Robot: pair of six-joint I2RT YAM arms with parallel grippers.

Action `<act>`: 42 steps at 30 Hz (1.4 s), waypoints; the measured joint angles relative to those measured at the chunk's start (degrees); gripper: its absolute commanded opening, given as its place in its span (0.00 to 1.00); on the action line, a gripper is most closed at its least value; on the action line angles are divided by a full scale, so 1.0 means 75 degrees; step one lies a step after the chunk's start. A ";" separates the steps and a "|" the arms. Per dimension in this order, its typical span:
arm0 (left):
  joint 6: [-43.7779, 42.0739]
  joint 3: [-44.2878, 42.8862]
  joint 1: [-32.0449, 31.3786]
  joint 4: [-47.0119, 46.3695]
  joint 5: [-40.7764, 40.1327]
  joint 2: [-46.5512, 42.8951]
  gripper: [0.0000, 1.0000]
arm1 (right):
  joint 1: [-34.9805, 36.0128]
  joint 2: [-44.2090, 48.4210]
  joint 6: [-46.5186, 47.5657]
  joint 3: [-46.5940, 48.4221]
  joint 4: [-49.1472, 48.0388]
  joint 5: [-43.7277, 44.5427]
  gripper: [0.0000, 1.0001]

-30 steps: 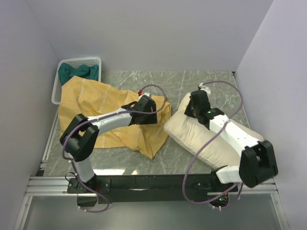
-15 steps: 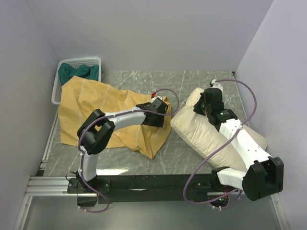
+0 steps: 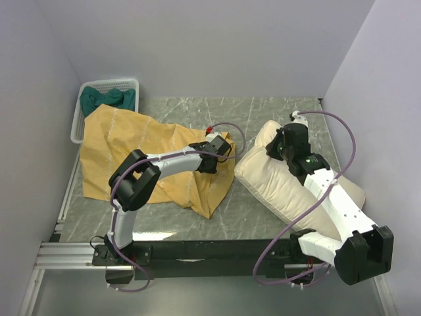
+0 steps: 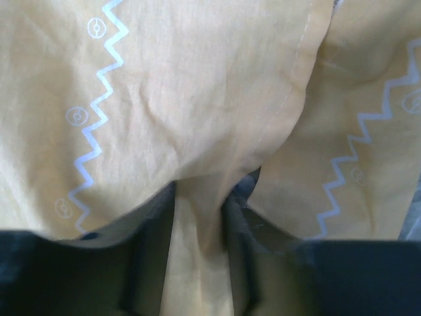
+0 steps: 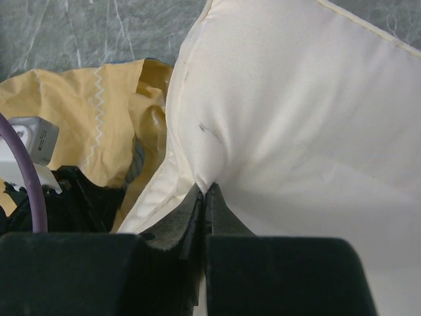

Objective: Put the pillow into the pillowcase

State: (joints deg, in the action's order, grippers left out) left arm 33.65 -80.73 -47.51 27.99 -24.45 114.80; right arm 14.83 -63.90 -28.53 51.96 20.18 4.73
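Observation:
The pillowcase (image 3: 131, 141) lies crumpled at left-centre, showing its mustard-yellow side with pale zigzag lines. My left gripper (image 3: 214, 157) is at its right edge. In the left wrist view the gripper (image 4: 200, 220) is closing on a fold of the yellow pillowcase (image 4: 171, 99). The cream pillow (image 3: 279, 191) lies slantwise on the right. My right gripper (image 3: 279, 149) is at its far end. In the right wrist view the gripper (image 5: 206, 192) is pinched shut on the pillow (image 5: 296, 118) fabric, with the pillowcase (image 5: 79, 112) just to the left.
A white basket (image 3: 77, 124) holding green cloth (image 3: 105, 99) stands at the back left, touching the pillowcase. Walls close in on the left, back and right. A metal rail (image 3: 66, 253) runs along the near table edge.
My right gripper has pulled the pillow's far end to the right and back. My left gripper has moved down onto the pillowcase edge. Little has moved in the last half second.

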 measured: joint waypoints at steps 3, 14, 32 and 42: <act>-0.0015 0.0000 0.0000 0.0020 -0.0009 -0.0015 0.17 | 0.0000 0.0073 0.0041 -0.0111 -0.0085 -0.0082 0.00; 0.0006 0.0533 0.0440 -0.0137 0.0831 -0.1489 0.06 | 0.0495 0.0857 0.0664 -0.1145 -0.0807 -0.1597 0.00; 0.0070 0.0918 0.1582 -0.0729 0.3112 -0.2247 0.08 | 0.3468 -0.0729 0.1824 -0.0988 -0.1247 -0.1731 0.00; -0.0090 0.1338 0.1594 -0.0880 0.3955 -0.3107 0.06 | 0.3468 -0.2588 0.2634 0.1274 -0.0140 -0.1000 0.00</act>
State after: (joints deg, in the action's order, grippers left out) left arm 32.97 -70.70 -35.55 21.39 5.21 91.50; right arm 40.84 -83.31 -8.78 61.52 19.14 -2.76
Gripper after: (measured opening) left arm 0.068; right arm 0.019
